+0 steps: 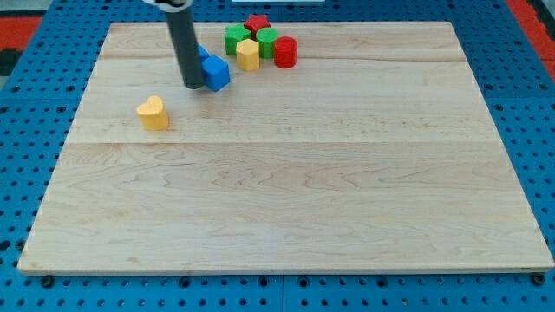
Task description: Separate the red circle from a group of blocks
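Camera view: a pale wooden board lies on a blue perforated table, with a red patch of surface cut off at the view's top left and top right corners. The arm carries no claw, so there is no opening to report; it ends in a dark rod that enters from the view's top edge, its upper part cropped, and the tip rests on the board just left of the blue cube, touching or nearly touching it. A second blue block shows only as a sliver behind the rod, its shape not discernible. The red circle stands at the right end of a tight cluster near the board's top edge, against the green block to its left. That green block's outline is partly masked by its neighbours. The red star sits at the back of the cluster, its lower half hidden. The yellow block stands in front, and another green block lies at the cluster's left. A yellow heart sits alone, well apart, toward the view's left. Right of the red circle and across the whole lower half, the board is open to its edges.
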